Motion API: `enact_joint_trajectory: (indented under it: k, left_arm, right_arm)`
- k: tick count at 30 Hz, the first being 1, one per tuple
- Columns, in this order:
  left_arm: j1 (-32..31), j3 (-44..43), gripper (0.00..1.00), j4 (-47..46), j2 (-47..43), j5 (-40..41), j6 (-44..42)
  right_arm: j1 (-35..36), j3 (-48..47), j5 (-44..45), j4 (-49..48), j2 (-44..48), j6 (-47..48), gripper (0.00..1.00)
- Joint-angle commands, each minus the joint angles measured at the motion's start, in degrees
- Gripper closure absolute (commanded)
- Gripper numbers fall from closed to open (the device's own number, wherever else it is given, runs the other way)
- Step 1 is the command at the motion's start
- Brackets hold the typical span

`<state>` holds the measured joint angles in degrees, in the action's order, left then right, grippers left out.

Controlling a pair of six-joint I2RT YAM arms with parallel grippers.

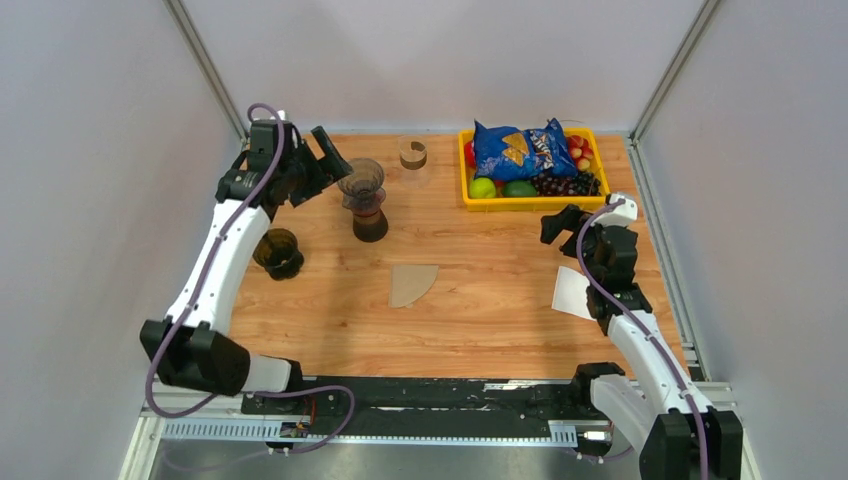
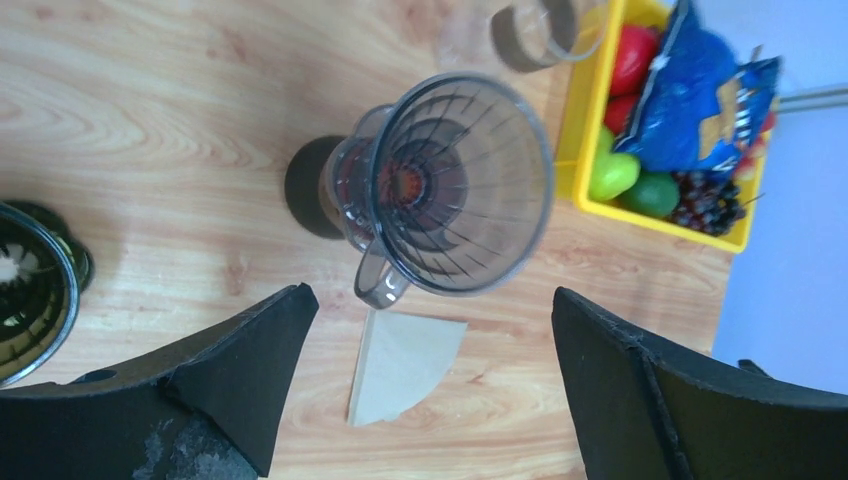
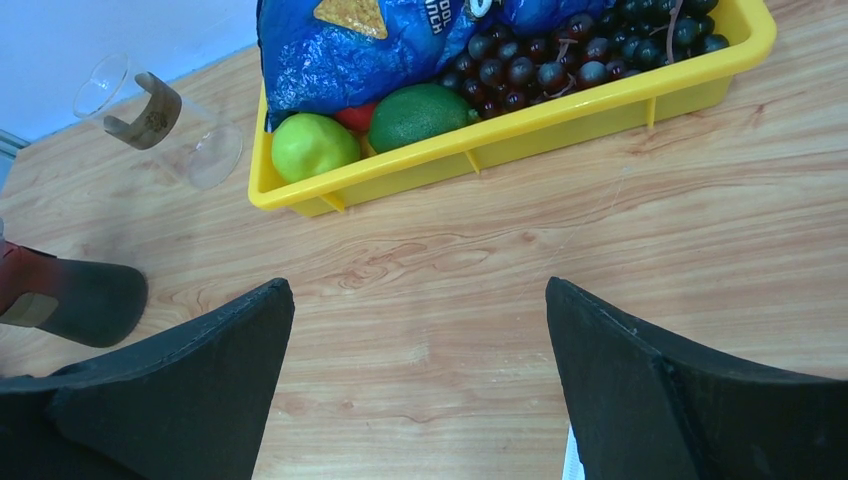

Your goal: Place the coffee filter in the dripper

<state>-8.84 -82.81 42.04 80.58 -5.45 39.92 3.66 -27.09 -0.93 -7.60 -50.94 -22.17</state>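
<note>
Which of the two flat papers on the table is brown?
The fan-shaped coffee filter near the table middle; the other sheet, beside the right arm, is white.

A light wooden surface [image 1: 480, 320] carries a brown, fan-shaped coffee filter [image 1: 411, 284] lying flat near its middle, apart from everything else. Behind the filter stands a dark glass server [image 1: 370, 225] topped by the clear dripper [image 1: 362, 185], with a second dark dripper [image 1: 278, 252] to the left and a clear glass with a brown sleeve [image 1: 413, 153] near the back edge. A yellow tray [image 1: 527, 205] holding fruit and a blue chip bag sits at the back right, and a white sheet of paper [image 1: 572, 292] lies flat toward the right side.
</note>
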Motion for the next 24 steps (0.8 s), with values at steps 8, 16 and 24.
enact_joint_trajectory:
  k: [8,16,24]
  left_arm:
    - [0.3,25.3,0.00,-13.7,-30.8,3.5,4.6]
    - [-0.1,48.5,0.00,-15.6,-41.8,-4.4,8.6]
    - [-8.0,59.7,0.00,-30.2,-35.4,-4.9,10.6]
  right_arm:
    - [-0.2,-2.5,-7.2,0.1,2.5,2.2,0.00]
    - [-0.2,-4.1,-14.0,3.6,-1.1,-3.5,0.00]
    - [2.8,-2.4,-21.9,5.9,-8.3,-13.1,0.00]
